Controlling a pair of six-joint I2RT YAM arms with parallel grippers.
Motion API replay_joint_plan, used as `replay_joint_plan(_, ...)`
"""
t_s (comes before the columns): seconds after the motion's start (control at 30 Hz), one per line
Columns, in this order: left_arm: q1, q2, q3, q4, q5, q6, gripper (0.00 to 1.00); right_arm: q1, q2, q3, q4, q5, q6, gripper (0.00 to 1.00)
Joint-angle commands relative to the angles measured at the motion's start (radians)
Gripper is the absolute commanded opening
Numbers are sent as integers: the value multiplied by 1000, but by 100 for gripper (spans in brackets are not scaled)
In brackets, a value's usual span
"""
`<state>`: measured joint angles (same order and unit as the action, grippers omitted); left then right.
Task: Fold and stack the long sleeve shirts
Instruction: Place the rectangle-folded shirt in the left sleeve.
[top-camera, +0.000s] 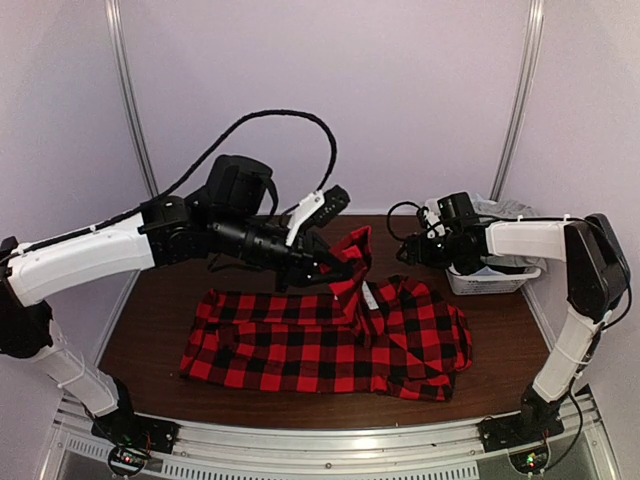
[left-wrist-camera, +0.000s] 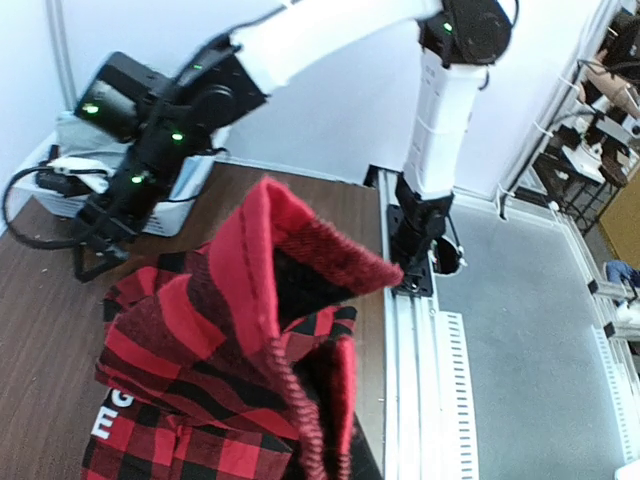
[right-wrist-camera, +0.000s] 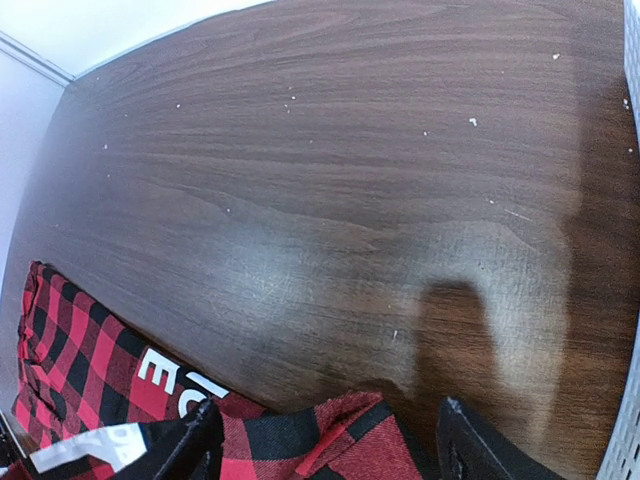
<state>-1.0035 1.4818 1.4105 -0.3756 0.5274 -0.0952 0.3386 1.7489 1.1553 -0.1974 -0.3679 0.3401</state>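
I have the left fingers (top-camera: 338, 268) closed tight on a fold of the red-and-black buffalo-check flannel shirt (top-camera: 300, 345). They hold that piece up off the dark wood-grain counter (top-camera: 160, 310) as a peaked flap. In the left wrist view the pinched cloth stands up right in front of the lens, hem and inner face showing, and hides the fingers themselves.

The rest of the shirt lies flat below those fingers and toward the near edge. Its long axis runs side to side, with more of it stretching to their left than to their right. White printed lettering shows on the cloth just under the raised fold.

The right fingers (top-camera: 405, 255) stand wide apart and hold nothing. They hover just past the shirt's far right edge, with the white plastic mesh basket (top-camera: 490, 280) close behind them. In the right wrist view a crumpled ridge of plaid sits directly under the gap between them, and bare counter stretches away ahead.

As I read it, the next move turns on that raised flap. It hangs between the two sets of fingers, so the right arm is the nearer one for the right end of the shirt. The left can carry its fold over along or across the long axis. If I pull without the right end pinned, I expect the flat part to drag.
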Motion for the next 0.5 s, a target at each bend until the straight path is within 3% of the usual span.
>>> replay_joint_plan(0.0,-105,59,103,-74,43,124,0,-18,1,25,-40,22,-4,74)
replay_joint_plan(0.2,-206,69,158,-152,66,226,0,-46,2,38,-80,50,1,73)
replay_joint_plan(0.47,-240,70,171,-217,91,277,0,-50,9,55,-111,60,-12,73)
